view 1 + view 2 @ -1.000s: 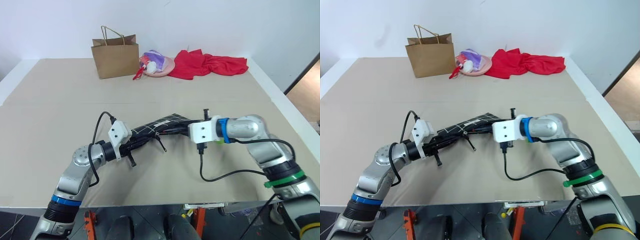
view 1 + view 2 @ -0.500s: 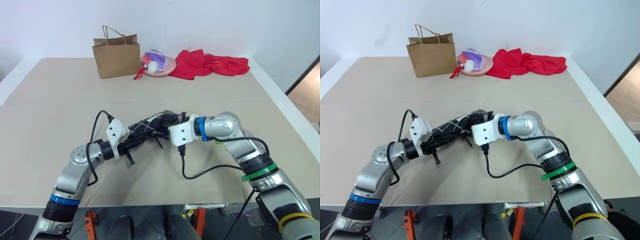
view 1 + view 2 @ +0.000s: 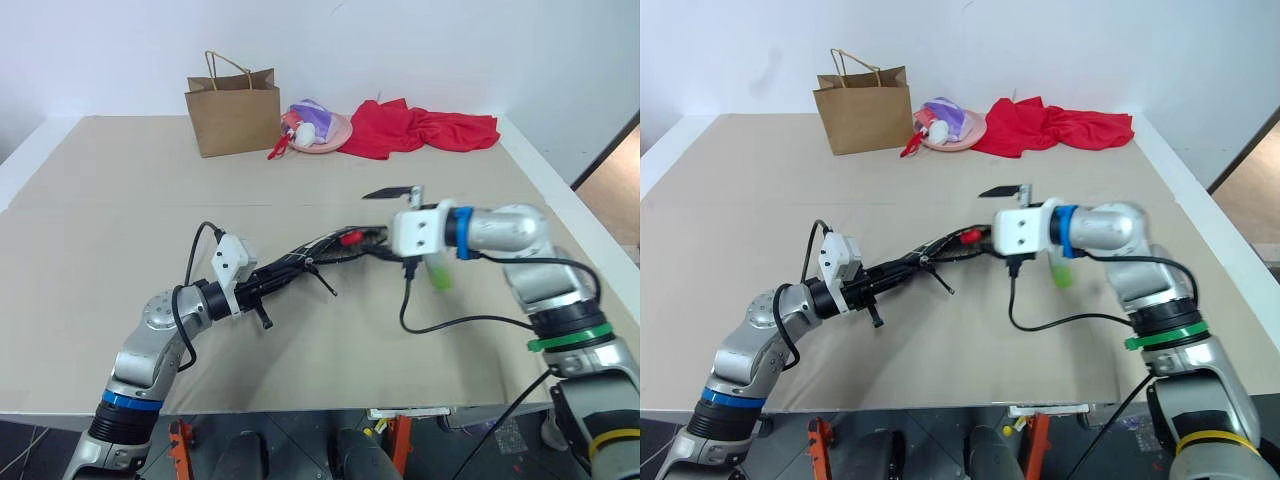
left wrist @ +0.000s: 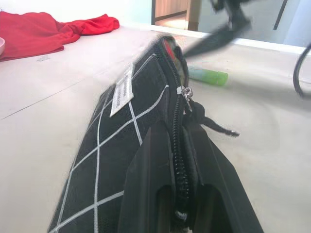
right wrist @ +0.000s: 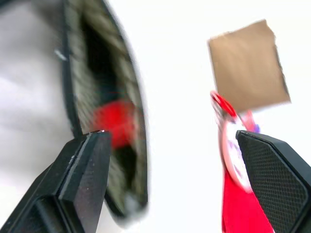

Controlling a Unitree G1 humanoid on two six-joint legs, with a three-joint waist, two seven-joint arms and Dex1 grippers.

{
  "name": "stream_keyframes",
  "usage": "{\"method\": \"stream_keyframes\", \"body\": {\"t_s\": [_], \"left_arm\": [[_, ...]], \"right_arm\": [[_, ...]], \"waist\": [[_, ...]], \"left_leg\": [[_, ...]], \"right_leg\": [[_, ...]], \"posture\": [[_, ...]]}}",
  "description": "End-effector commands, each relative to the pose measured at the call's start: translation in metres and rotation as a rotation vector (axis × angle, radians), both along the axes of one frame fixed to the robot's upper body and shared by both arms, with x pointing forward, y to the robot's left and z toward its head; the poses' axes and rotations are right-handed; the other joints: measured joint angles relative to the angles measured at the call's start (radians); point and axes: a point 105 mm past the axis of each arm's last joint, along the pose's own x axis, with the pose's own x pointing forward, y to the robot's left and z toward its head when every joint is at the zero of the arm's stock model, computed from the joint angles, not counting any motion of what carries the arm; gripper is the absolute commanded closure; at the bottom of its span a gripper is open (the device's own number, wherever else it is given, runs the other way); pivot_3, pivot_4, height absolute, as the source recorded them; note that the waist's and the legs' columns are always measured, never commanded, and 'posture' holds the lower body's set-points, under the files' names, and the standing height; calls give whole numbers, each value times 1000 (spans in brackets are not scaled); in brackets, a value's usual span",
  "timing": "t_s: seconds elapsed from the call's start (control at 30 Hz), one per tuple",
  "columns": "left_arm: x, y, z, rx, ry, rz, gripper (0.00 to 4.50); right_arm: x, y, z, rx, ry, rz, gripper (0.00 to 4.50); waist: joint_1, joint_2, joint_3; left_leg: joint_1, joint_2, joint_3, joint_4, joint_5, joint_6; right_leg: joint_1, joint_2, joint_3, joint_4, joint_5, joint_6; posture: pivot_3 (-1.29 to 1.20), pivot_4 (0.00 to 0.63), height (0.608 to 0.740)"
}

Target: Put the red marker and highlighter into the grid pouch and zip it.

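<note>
While the left gripper (image 3: 268, 288) stays out of contact with the table (image 3: 120, 210) and keeps its two black fingers (image 4: 146, 184) clamped together on the near end of the grid pouch (image 4: 121, 141), the pouch is held above the middle of the tabletop, zipper edge up, its far end reaching toward the right gripper (image 3: 388, 215). The zipper is open along the far part of the pouch, and the bright red end of the red marker (image 3: 351, 238) shows in that opening. The right gripper hovers just beyond the pouch's far end with its fingers (image 5: 80, 179) spread wide apart and nothing between them. The highlighter (image 3: 437, 274) lies on the table beneath the right forearm, toward the right edge, outside the pouch. A dark cord pull (image 4: 216, 126) hangs from the zipper slider on the near side. Along the far edge stand a brown paper bag (image 3: 232, 108), a pink plate (image 3: 322, 133) bearing small items, and a crumpled red cloth (image 3: 420, 127).
</note>
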Motion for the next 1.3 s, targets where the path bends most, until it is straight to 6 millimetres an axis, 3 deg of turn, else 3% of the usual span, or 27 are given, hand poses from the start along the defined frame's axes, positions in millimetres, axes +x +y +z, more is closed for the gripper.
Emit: {"method": "stream_keyframes", "body": {"t_s": [0.03,0.33,0.53,0.73,0.97,1.3], "left_arm": [[-4,-1,15,-30,-45,-9,4500],[-4,-2,15,-28,-39,-13,4500],[-4,2,12,-11,-36,5,4500],[-6,3,11,-7,-32,8,4500],[-8,2,10,-6,-30,6,4500],[-10,2,9,-4,-27,7,4500]], "right_arm": [[0,-25,28,72,-43,-81,68],[-15,-35,2,133,150,-151,68],[0,-78,-27,418,420,-516,68],[-9,-71,-64,617,673,-709,68],[-12,-89,-119,625,740,-971,68],[-9,-103,-127,682,730,-1046,68]], "waist": [[1,0,0],[-2,0,0],[0,0,0],[-3,1,0],[-3,-2,-2],[-7,-6,-5]], "left_leg": [[0,0,0,0,0,0],[1,0,0,0,0,0],[1,0,0,1,0,0],[1,0,0,-1,0,0],[1,-1,0,0,0,0],[4,-1,0,1,1,1]], "right_leg": [[0,0,0,0,0,0],[0,0,1,0,0,0],[1,0,1,0,0,1],[0,1,1,1,0,0],[1,0,1,0,-1,1],[4,0,2,0,-2,7]], "posture": [[0,150,740],[0,150,740],[0,150,740],[0,150,740],[0,150,740],[0,150,740]]}}
